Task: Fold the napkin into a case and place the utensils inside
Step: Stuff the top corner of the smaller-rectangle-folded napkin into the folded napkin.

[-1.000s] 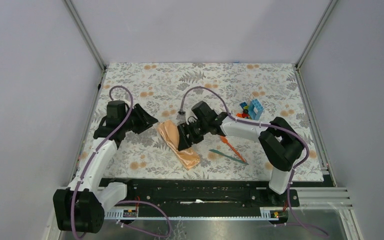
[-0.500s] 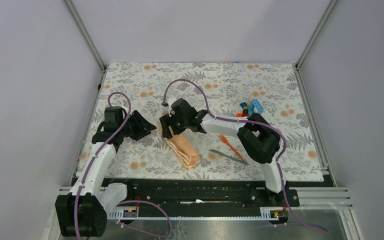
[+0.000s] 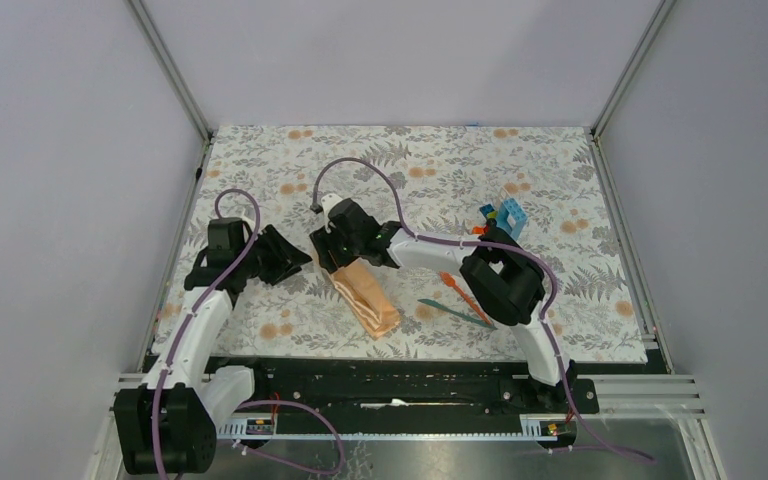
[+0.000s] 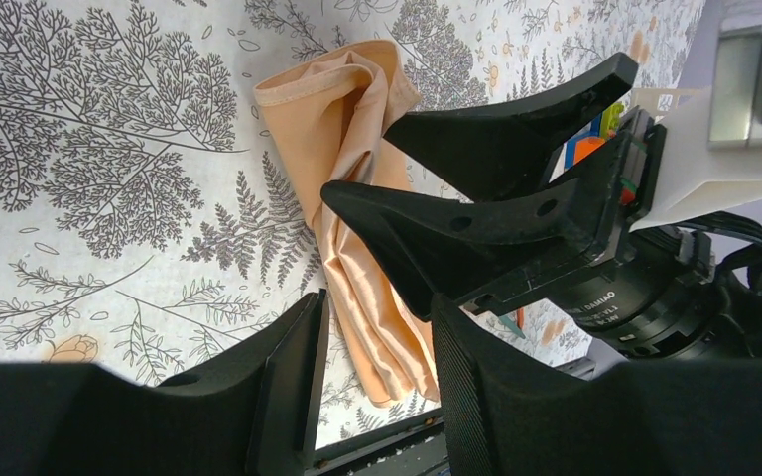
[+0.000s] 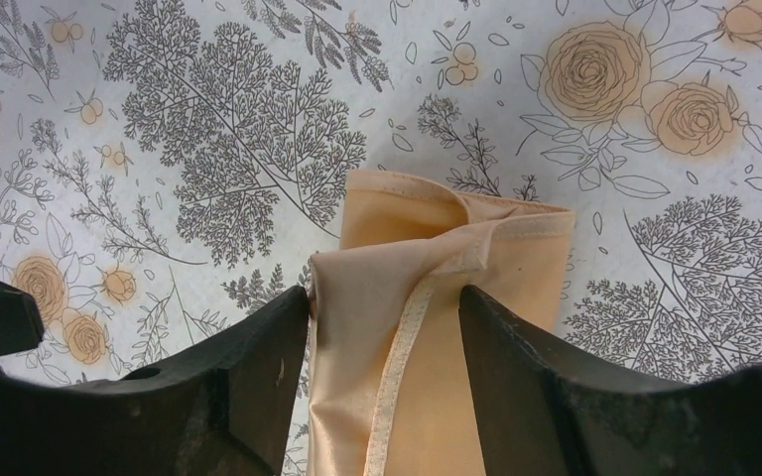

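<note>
The peach-orange napkin lies folded into a long narrow strip on the floral mat, running from the centre toward the near edge. My right gripper stands over its far end. In the right wrist view the right gripper is open and straddles the napkin, with the left finger against the fold's edge. My left gripper hovers open just left of the strip, and nothing is between the left gripper's fingers. The orange utensil and the teal utensil lie to the right of the napkin.
A cluster of coloured toy blocks sits at the back right of the floral mat. Grey walls close in the mat on three sides. A black rail runs along the near edge.
My right gripper has travelled from the napkin's middle up and left to its far end, and its jaws have narrowed slightly. The left gripper has shifted only a little.
</note>
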Available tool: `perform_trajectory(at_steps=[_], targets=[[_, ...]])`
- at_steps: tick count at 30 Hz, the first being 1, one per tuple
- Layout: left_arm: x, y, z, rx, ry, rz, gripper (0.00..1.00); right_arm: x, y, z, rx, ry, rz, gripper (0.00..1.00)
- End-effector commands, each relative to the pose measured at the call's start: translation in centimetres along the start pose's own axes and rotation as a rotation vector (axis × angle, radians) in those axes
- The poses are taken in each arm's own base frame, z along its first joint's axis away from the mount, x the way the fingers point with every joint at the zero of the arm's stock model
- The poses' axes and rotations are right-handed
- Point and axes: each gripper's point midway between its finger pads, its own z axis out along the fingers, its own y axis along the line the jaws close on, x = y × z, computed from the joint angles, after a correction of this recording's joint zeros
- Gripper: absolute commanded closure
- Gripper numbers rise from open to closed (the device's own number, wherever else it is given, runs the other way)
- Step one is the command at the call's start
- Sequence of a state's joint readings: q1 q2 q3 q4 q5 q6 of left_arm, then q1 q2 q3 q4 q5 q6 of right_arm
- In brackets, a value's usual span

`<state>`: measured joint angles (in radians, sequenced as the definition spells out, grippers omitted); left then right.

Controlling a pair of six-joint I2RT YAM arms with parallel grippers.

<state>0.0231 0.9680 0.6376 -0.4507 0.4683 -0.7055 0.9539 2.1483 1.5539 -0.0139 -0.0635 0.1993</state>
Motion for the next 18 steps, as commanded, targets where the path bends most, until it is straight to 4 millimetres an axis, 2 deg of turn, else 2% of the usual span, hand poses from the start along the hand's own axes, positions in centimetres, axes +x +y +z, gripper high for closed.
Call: perform_trajectory(at_steps=[1, 6, 7, 10, 14, 18], targets=[[-0.3, -0.8, 0.0, 0.058, -0.017, 0.011, 0.53, -1.2, -0.4, 0.5, 0.048, -0.023, -0.024, 0.38], [-0.3, -0.2, 0.3, 0.035, -0.013, 0.008, 0.53, -1.1, -0.3, 0.8, 0.049, -0.016, -0.014, 0.49], [-0.3, -0.1, 0.3, 0.028, -0.014, 0.011, 0.53, -1.1, -0.3, 0.8, 0.048, -0.017, -0.01, 0.54], [-0.2, 0.6, 0.6, -0.004, -0.003, 0.007, 0.54, -1.6, -0.1, 0.5, 0.046, -0.027, 0.005, 0.8], [-0.1, 1.9, 1.6, -0.066, 0.029, -0.008, 0.57, -2.7, 0.3, -0.3, 0.038, -0.055, 0.037, 0.99], [-0.4, 2.4, 2.9, -0.143, 0.033, 0.033, 0.6, -3.8, 0.3, -1.5, 0.058, -0.077, 0.073, 1.0]])
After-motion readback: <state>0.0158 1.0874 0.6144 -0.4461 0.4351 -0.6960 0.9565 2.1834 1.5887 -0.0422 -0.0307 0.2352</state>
